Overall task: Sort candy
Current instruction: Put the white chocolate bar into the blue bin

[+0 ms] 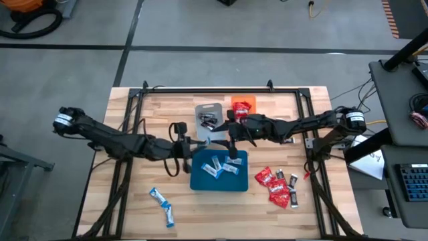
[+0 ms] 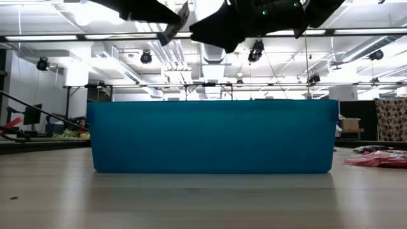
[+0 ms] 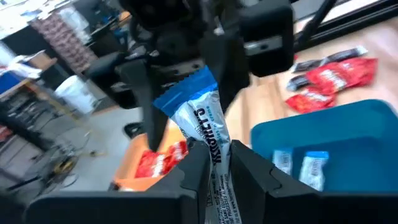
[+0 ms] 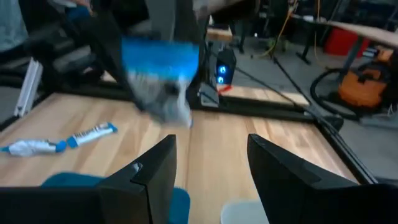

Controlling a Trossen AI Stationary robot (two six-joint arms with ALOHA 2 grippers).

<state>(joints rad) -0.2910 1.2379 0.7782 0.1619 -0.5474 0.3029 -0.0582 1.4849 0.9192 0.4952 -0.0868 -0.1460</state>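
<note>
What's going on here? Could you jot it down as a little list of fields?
left gripper: shut on a blue-and-white bar, held up near the blue tray
right gripper: open, facing the held bar
blue tray: holds several blue-and-white bars
orange tray: red packets inside
grey tray: dark bars inside
loose candy: red packets and dark bars right of the blue tray, two blue-and-white bars near the front left
</note>
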